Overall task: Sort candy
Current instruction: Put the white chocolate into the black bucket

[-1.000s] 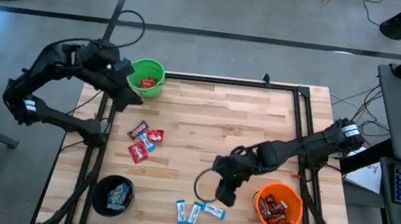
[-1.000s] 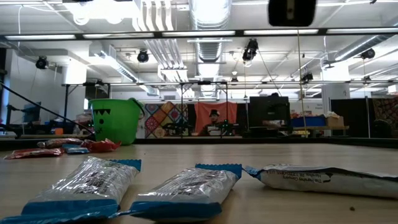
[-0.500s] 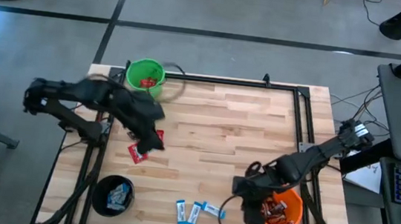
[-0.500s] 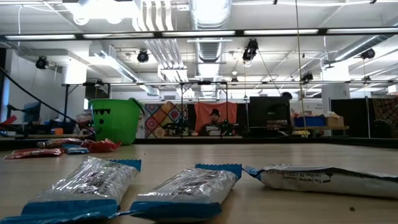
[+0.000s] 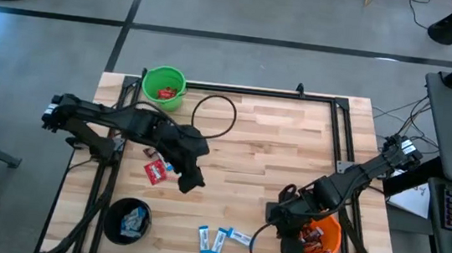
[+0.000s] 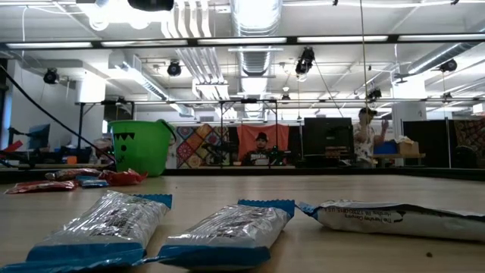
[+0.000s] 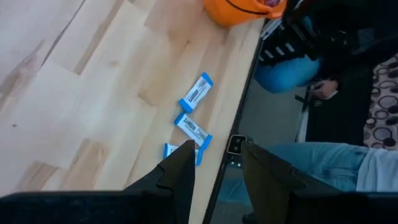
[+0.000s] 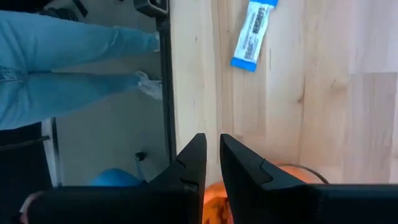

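Observation:
Three blue-and-white candy packets [image 5: 219, 239] lie near the table's near edge and fill the front of the low view [image 6: 227, 231]. Red packets [image 5: 156, 170] lie left of centre, partly hidden under my left arm. My left gripper [image 5: 190, 182] hangs open and empty over the wood beside them, slanting down toward the blue-and-white packets [image 7: 193, 127]. My right gripper [image 5: 283, 244] is by the near-left rim of the orange bucket [image 5: 319, 237]. Its fingers are almost together, and in its wrist view [image 8: 212, 146] nothing shows between them.
A green bucket [image 5: 164, 86] with red candy stands at the far left corner, also in the low view [image 6: 140, 146]. A black bucket [image 5: 128, 220] with blue-and-white packets stands at the near left. Cable loops hang off both arms. A person in jeans [image 8: 68, 56] stands by the near edge.
My left gripper has swung from the green bucket toward the table's middle and near edge and has sunk, staying open. My right gripper has gone toward the table's right edge, from beside the blue-and-white packets to the orange bucket. The candy on the table has not moved.

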Controlling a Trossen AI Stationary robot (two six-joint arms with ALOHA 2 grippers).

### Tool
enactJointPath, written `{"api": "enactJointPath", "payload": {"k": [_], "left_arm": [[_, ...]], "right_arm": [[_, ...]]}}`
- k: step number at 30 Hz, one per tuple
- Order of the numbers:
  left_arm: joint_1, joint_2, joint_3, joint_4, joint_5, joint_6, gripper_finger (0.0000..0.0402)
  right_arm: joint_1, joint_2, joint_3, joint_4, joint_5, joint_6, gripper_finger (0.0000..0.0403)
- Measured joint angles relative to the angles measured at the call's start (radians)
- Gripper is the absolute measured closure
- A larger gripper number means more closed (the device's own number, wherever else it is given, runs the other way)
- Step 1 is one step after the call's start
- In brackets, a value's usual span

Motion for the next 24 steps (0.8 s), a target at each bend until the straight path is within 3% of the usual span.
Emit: {"api": "enactJointPath", "payload": {"k": [10,16,24], "left_arm": [[-0.008,0.137,0.0,0.042,0.211,-0.009,0.0288],[-0.049,0.203,0.0,0.119,0.189,0.009,0.0288],[-0.115,0.252,0.0,0.117,0.022,0.189,0.0288]], "right_arm": [[0.001,0.0,-0.001,-0.091,0.0,-0.045,0.0364],[0.001,0.0,-0.001,-0.094,0.025,-0.044,0.0364],[0.001,-0.001,-0.001,-0.124,0.027,-0.043,0.0364]]}}
